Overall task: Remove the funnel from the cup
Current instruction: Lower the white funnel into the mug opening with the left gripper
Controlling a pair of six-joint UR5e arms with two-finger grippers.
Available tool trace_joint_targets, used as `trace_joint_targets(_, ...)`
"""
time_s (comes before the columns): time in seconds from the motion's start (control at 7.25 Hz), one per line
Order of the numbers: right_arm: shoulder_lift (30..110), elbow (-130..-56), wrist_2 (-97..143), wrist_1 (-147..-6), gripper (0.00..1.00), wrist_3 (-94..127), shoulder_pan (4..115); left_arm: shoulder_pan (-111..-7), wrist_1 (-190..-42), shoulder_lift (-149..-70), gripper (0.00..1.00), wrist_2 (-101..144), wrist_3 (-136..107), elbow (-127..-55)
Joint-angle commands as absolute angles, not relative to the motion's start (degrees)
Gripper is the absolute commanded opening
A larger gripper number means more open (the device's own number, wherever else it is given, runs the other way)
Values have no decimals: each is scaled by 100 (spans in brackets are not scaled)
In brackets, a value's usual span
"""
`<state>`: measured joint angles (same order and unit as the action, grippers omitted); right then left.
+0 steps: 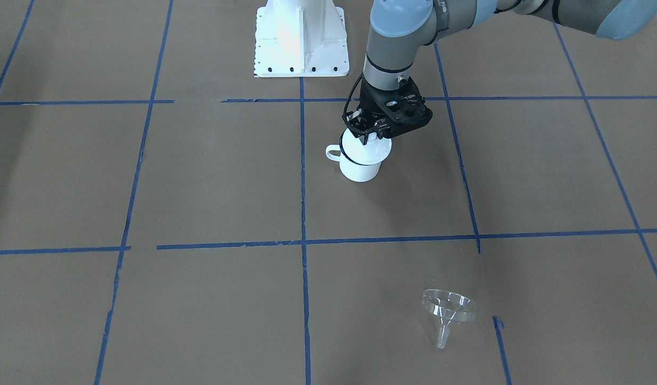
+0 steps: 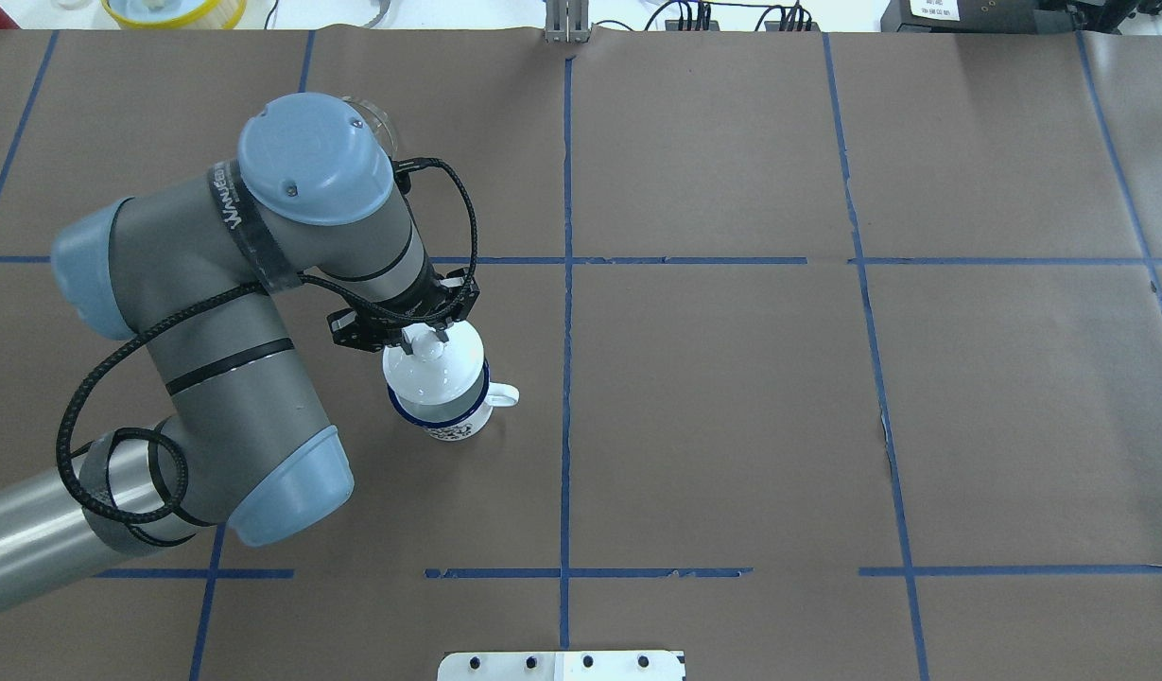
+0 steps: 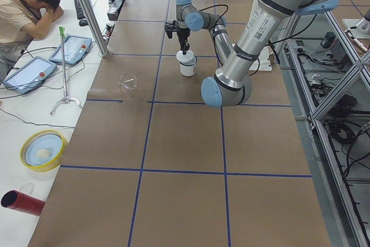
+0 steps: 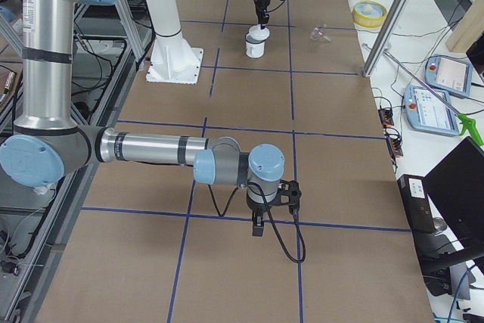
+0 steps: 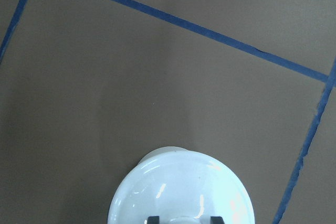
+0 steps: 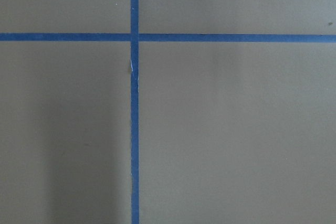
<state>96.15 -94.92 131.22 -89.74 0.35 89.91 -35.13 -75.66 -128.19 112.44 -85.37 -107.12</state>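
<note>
1. Brown paper [image 1: 200, 176] covers the table, ruled into big squares by blue tape [image 1: 301, 187]. In the front-facing view a white base plate [image 1: 301, 37] sits at 12 o'clock. The left gripper [image 1: 368, 133] hangs right over the white cup [image 1: 360, 163], which has its handle at 9 o'clock. The clear funnel [image 1: 449, 306] lies out on the paper, well apart from the cup at about 5 o'clock, with its spout toward the camera.
2. From overhead, a white lid [image 2: 439, 374] is held just above the cup. The left gripper's fingers are clamped on its knob [image 2: 427, 348]. A sliver of the funnel's rim peeks out behind the arm at 11 o'clock from the cup. A yellow-rimmed bowl [image 2: 174, 9] stands past the table's far edge.
3. The left-end view shows a white bench [image 3: 34, 108] beside the table. A person [image 3: 26, 10] sits at it, head on hand. Two tablets [image 3: 69, 47] and a red tube [image 3: 22, 202] lie there too.
4. The right-end view shows the right gripper [image 4: 257, 225] pointing down near a tape line, far from the cup. I cannot tell whether its fingers are apart.
5. In the left wrist view, two dark fingertips [image 5: 153, 219] flank the knob at 6 o'clock.
6. The right wrist view shows only paper and crossing tape.
</note>
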Motion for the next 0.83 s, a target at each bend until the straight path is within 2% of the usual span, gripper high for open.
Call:
trace_joint_targets(0.0, 9615, -9492, 13122, -8974, 100, 35, 8991, -3437, -7576, -12771, 0, 11241, -8543, -10723)
trace_joint_targets(0.69, 9615, -9492, 13122, -8974, 100, 35, 8991, -3419, -7681, -12736, 0, 11241, -8525, -10714)
